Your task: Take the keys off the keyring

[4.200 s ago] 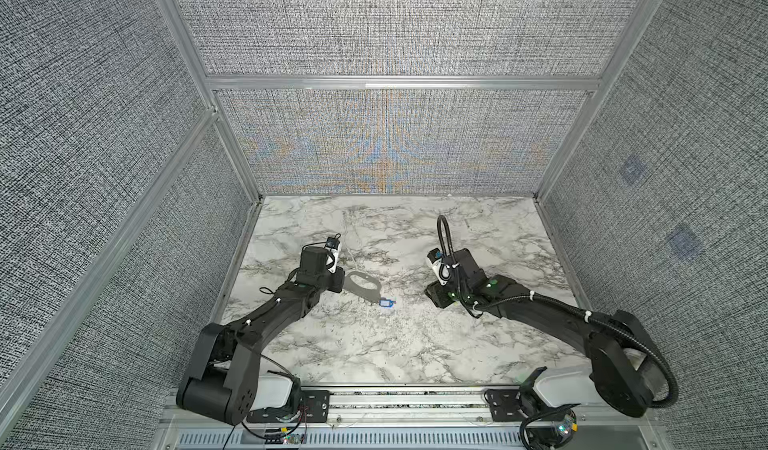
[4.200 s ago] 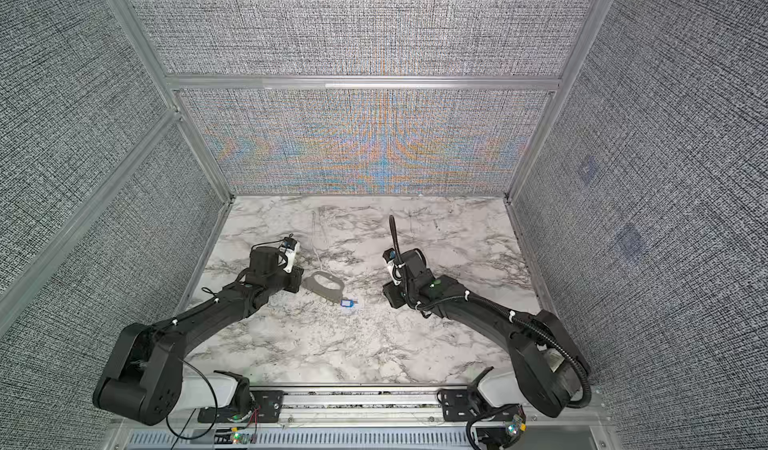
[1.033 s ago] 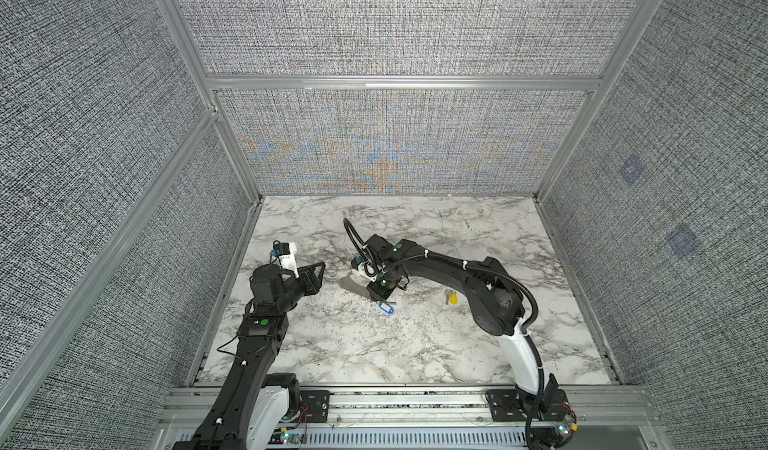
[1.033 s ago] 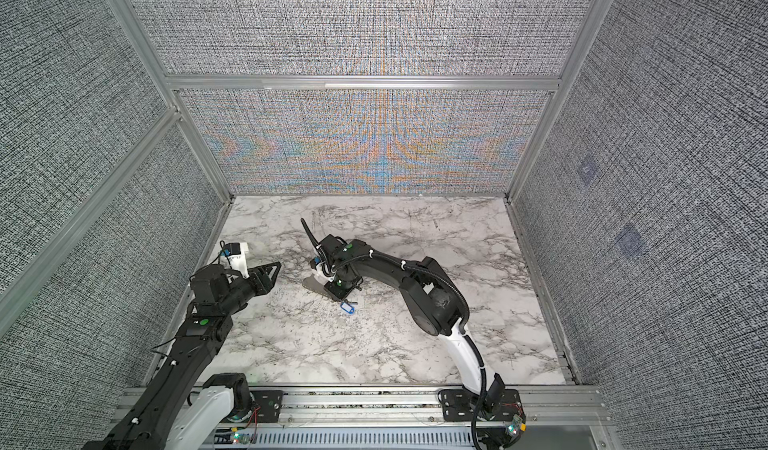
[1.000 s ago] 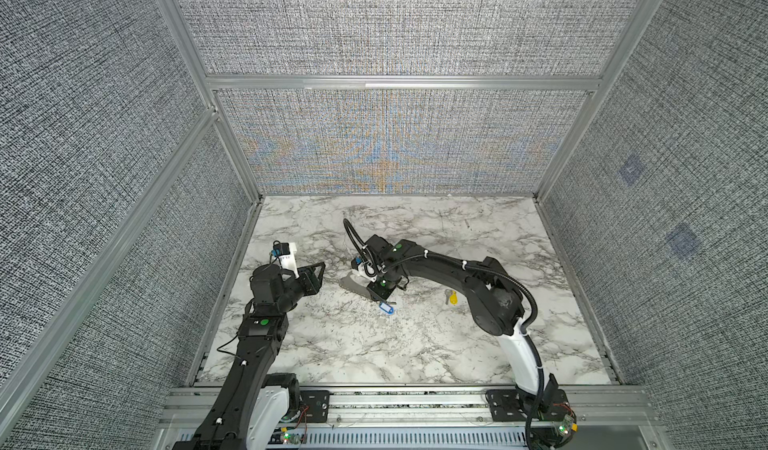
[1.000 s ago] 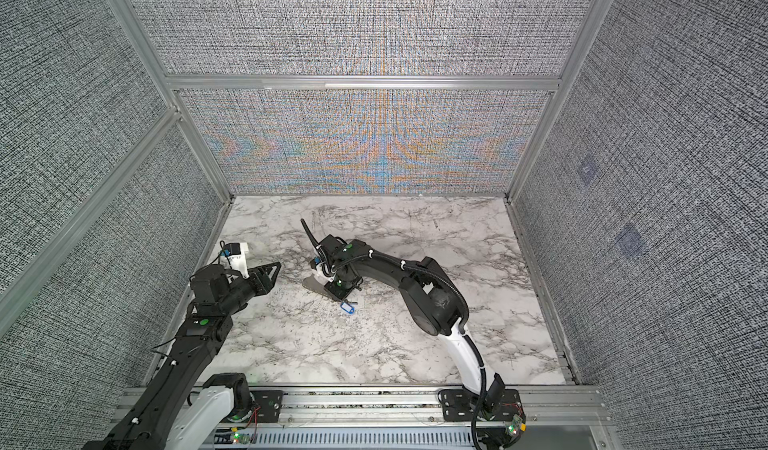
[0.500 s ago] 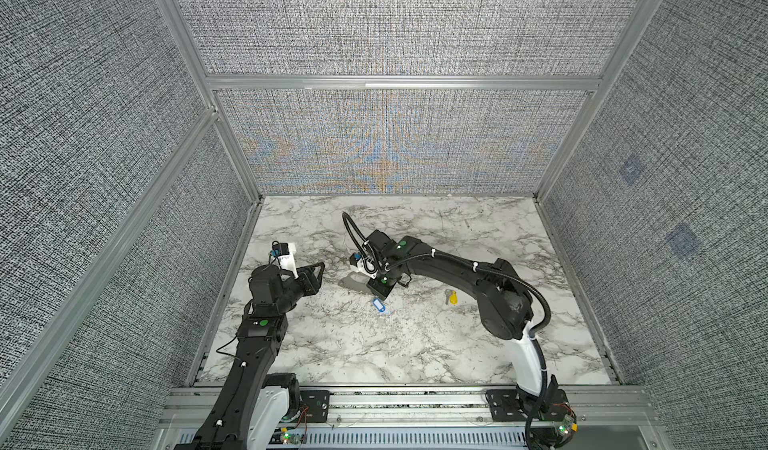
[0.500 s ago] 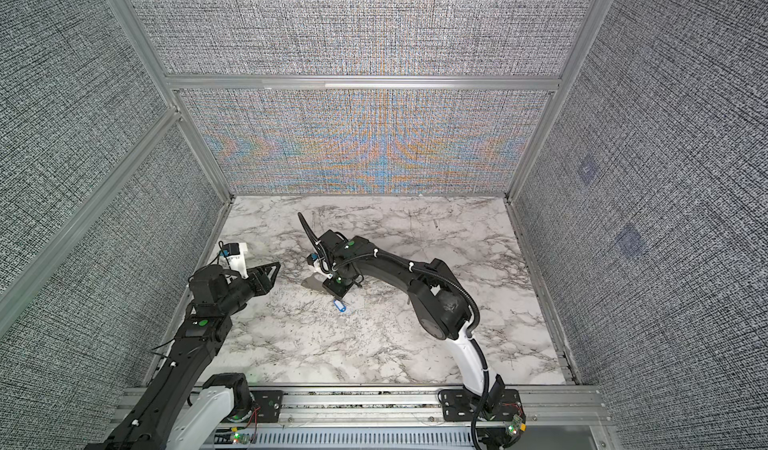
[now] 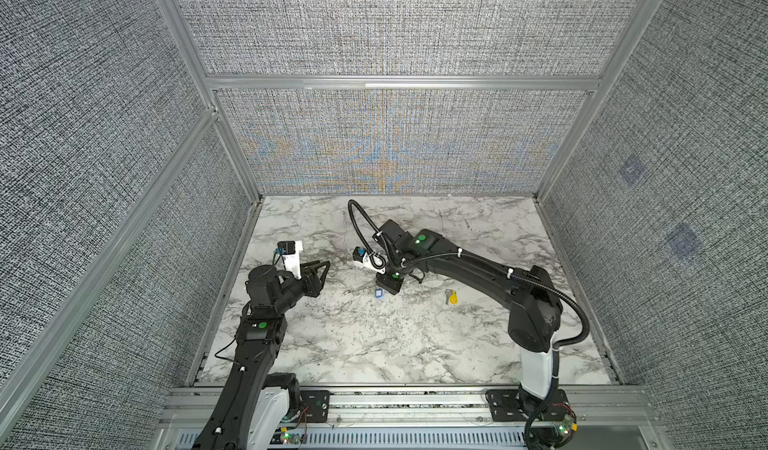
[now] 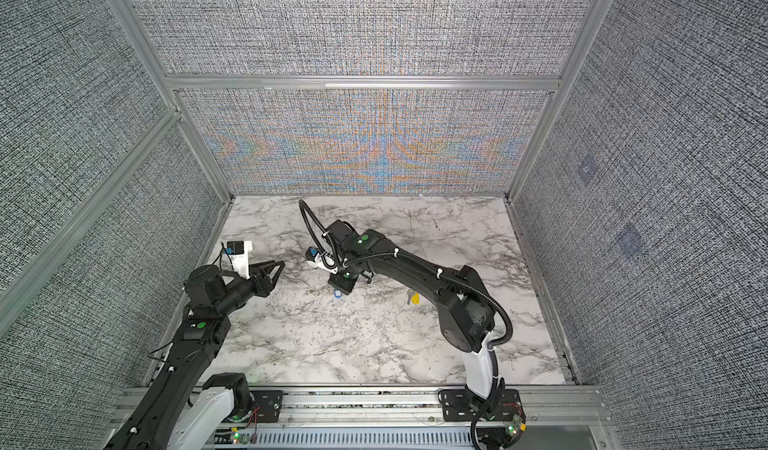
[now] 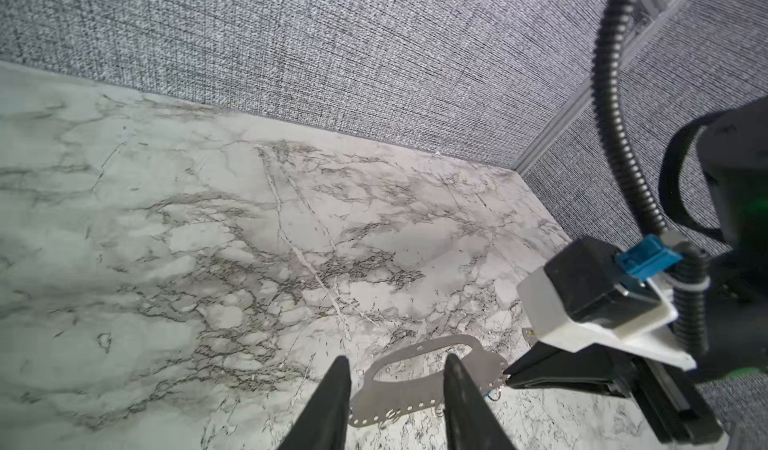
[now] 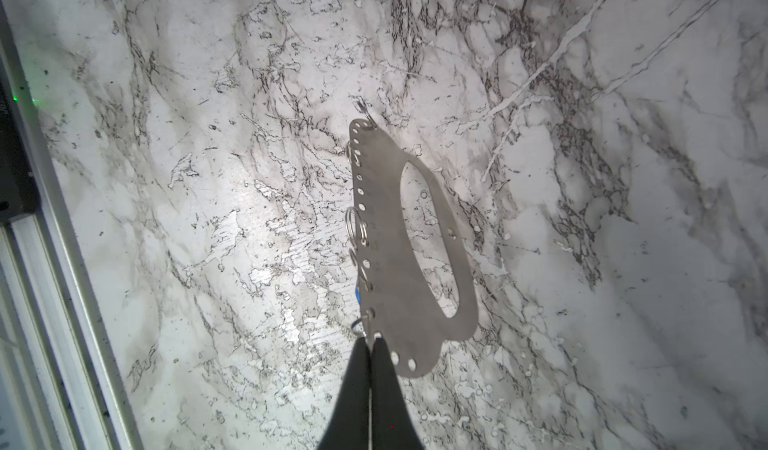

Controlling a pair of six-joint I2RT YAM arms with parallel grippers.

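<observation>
The keyring (image 12: 415,257) is a flat grey plate with an oval cut-out and a row of holes carrying small wire rings. My right gripper (image 12: 369,341) is shut on its holed edge, pinching at a small ring there. The same keyring (image 11: 432,369) shows in the left wrist view, between and beyond the fingers of my open left gripper (image 11: 397,358), which does not touch it. In both top views the blue key (image 9: 378,293) (image 10: 337,292) sits right at the right gripper (image 9: 388,288). The yellow key (image 9: 452,298) (image 10: 413,299) lies loose on the marble. The left gripper (image 9: 324,266) hovers to the left.
The marble table (image 9: 374,344) is walled in by grey fabric panels on three sides. An aluminium rail (image 9: 395,398) runs along the front edge. The right arm's black cable hose (image 9: 357,223) arches above the keyring.
The right gripper's jaws have closed at the keyring's edge. The blue key has shifted a little left and toward the back. The left arm has risen and moved a little sideways.
</observation>
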